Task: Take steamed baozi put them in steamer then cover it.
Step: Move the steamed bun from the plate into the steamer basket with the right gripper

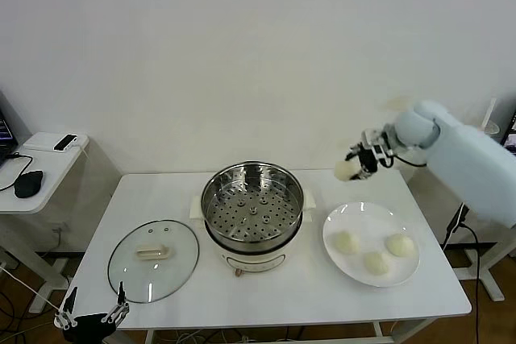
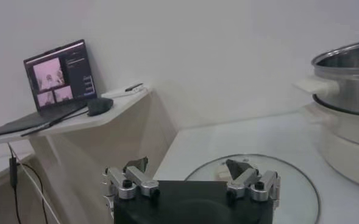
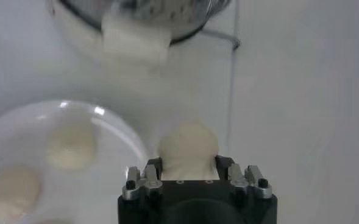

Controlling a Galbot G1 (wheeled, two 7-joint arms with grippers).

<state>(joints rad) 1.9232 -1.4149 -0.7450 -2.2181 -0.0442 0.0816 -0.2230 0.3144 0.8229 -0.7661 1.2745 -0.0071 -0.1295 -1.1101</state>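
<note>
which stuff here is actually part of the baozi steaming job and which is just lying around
Part of the job:
- held baozi in the right tool, above the table
- three baozi on the white plate
- steamer, tray empty
- glass lid flat on the table

Just lying about:
- laptop, mouse and phone on the side desk
- left tool, idle at the table's near edge

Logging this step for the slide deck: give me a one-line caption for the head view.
Right hand holds one baozi aloft beside the empty steamer; three remain on the plate.
</note>
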